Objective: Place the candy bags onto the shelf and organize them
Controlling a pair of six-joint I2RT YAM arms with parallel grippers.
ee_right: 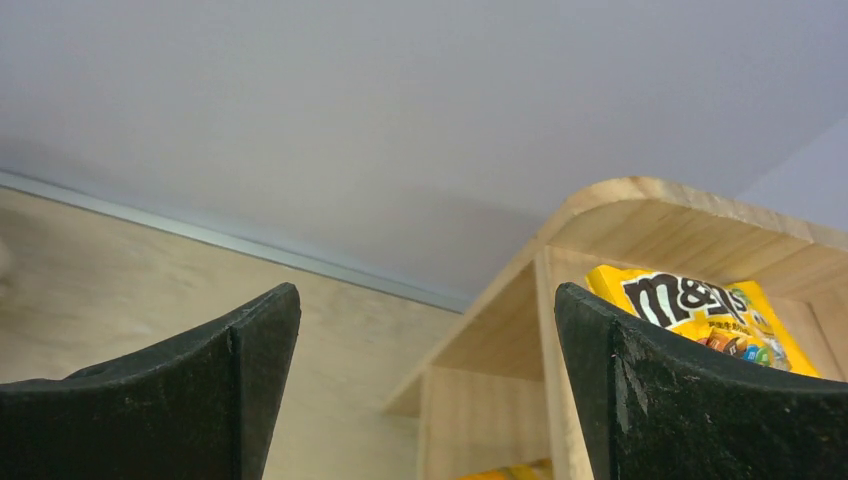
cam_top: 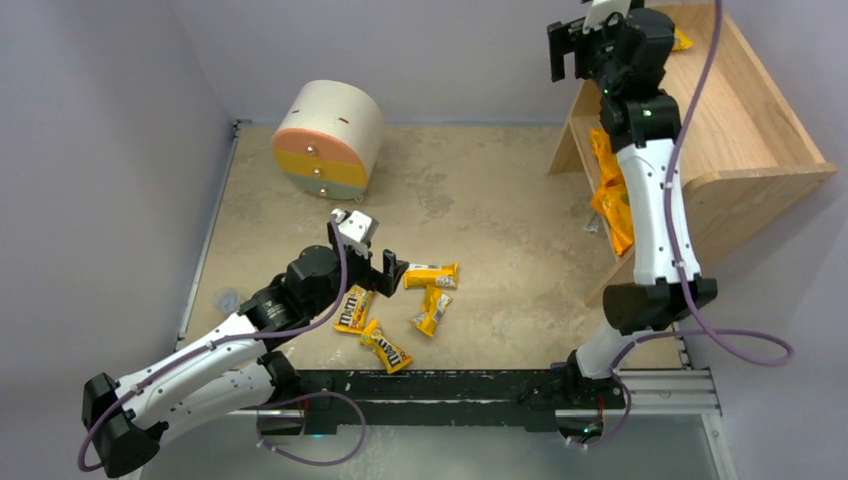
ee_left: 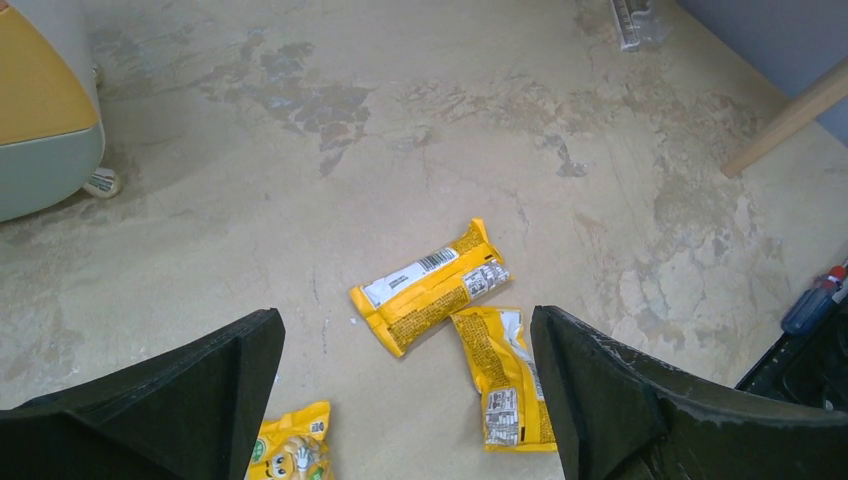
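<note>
Several small yellow M&M's packets lie on the table: two back-up ones (cam_top: 431,275) (cam_top: 432,310) and two face-up ones (cam_top: 353,308) (cam_top: 386,346). My left gripper (cam_top: 390,272) hovers open and empty just left of the back-up pair, which lies ahead between its fingers (ee_left: 430,285) (ee_left: 505,385); a face-up packet (ee_left: 290,450) is by the left finger. Two orange bags (cam_top: 610,195) stand in the lower tier of the wooden shelf (cam_top: 740,120). One yellow packet (cam_top: 680,40) lies on the upper tier (ee_right: 700,310). My right gripper (cam_top: 568,48) is open and empty, raised beside the shelf's left end (ee_right: 600,210).
A round cream cabinet (cam_top: 328,140) with orange, yellow and green drawers stands at the back left, also in the left wrist view (ee_left: 40,120). Grey walls close in the table on three sides. A metal rail (cam_top: 480,385) runs along the near edge.
</note>
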